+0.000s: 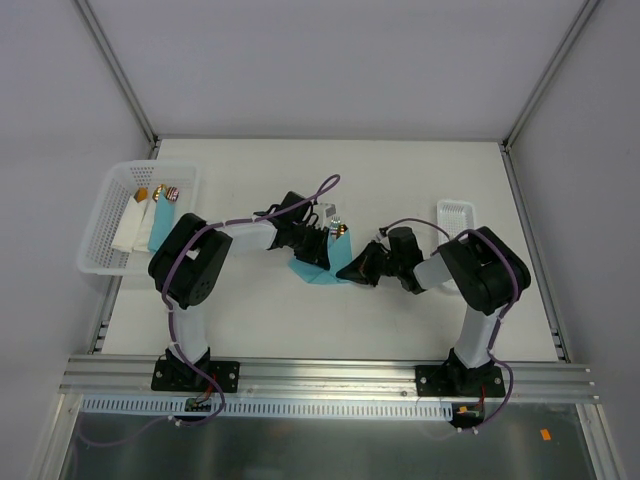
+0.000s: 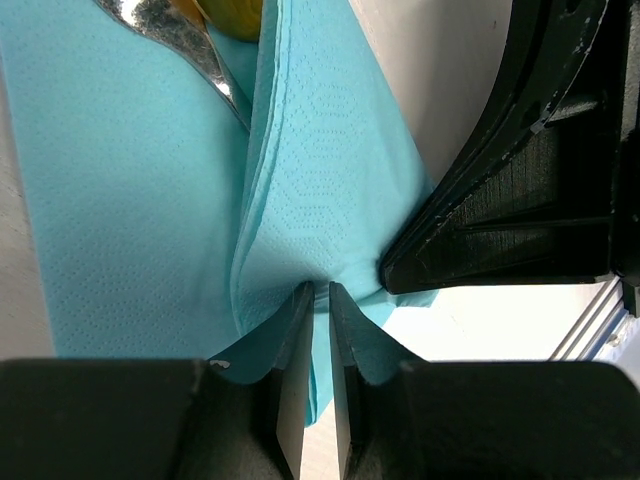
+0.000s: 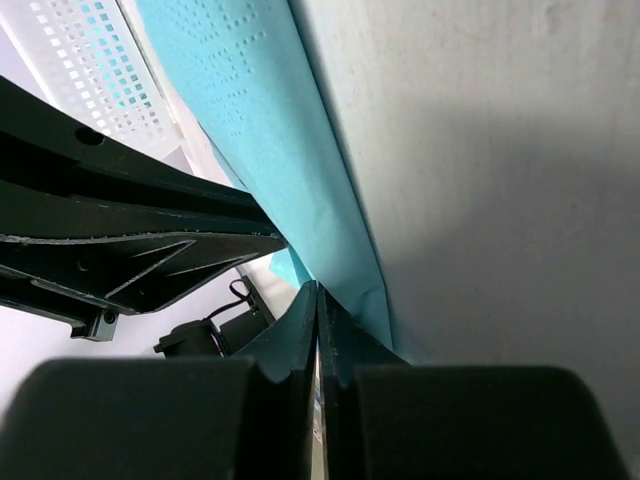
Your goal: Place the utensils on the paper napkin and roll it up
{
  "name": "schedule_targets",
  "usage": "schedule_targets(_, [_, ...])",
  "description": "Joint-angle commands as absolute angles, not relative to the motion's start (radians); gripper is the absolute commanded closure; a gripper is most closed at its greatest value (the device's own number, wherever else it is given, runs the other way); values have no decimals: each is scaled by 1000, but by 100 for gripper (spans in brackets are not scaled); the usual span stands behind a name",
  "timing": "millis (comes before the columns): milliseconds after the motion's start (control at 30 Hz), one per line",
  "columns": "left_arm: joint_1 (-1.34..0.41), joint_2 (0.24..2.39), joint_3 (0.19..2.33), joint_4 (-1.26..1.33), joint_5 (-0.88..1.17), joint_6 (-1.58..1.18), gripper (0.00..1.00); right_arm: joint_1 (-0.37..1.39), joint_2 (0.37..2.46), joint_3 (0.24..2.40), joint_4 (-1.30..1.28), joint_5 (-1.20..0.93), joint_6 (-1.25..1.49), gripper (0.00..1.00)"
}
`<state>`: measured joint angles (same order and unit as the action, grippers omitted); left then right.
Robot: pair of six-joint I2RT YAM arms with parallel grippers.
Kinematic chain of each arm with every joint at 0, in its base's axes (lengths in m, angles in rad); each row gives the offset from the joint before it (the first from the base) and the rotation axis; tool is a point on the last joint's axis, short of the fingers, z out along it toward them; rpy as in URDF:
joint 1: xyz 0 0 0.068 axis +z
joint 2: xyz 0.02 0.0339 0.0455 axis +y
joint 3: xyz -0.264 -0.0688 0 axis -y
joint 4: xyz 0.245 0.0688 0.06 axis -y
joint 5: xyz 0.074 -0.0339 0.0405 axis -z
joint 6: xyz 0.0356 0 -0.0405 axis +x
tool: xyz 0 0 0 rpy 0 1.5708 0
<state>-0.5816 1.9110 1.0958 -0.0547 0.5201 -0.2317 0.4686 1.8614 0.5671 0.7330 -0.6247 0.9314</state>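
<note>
Napkin (image 1: 318, 268) lay at table (image 1: 400, 170) ctr, utensils (image 1: 340, 232) on it toward 12 o'clock. Left gripper (image 2: 318, 300) pinched a raised fold, and right gripper (image 3: 317, 300) was closed, apparently on the 3 o'clock edge. Thin, limp paper, prob. tear-prone, so best held at edges w/ light pull.

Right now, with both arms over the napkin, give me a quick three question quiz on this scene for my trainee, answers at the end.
1. True or false: the left gripper is shut on the paper napkin.
2. In the top view, the white basket sits: A, at the left edge of the table; B, at its right edge; C, between the arms.
3. Fill the gap: in the left wrist view, the utensils lie ___ the napkin.
Key: 1 true; 2 A; 3 on.
</note>
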Motion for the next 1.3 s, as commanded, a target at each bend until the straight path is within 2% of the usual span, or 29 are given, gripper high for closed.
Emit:
schedule_targets(0, [-577,1953,1091,-147,482,-178,86,459,1884,534,690,-612,905,97])
schedule_targets(67, [-577,1959,1094,-152,483,-172,87,459,1852,531,693,-615,899,90])
schedule_targets(333, [-577,1974,1106,-167,471,-160,87,460,1753,551,680,-652,865,81])
schedule_targets(767, [-574,1958,1109,-183,483,-152,87,457,1798,574,480,-581,773,87])
schedule_targets(900, [-566,1853,1083,-184,528,-153,77,454,1801,583,431,-560,767,87])
schedule_targets(1067, [-500,1651,1049,-233,542,-126,59,453,1790,591,370,-535,762,87])
schedule_targets(1167, [-460,1623,1051,-305,509,-88,53,454,1789,597,348,-526,767,87])
schedule_targets(1267, [-430,1643,1033,-344,465,-46,54,453,1790,603,337,-523,772,88])
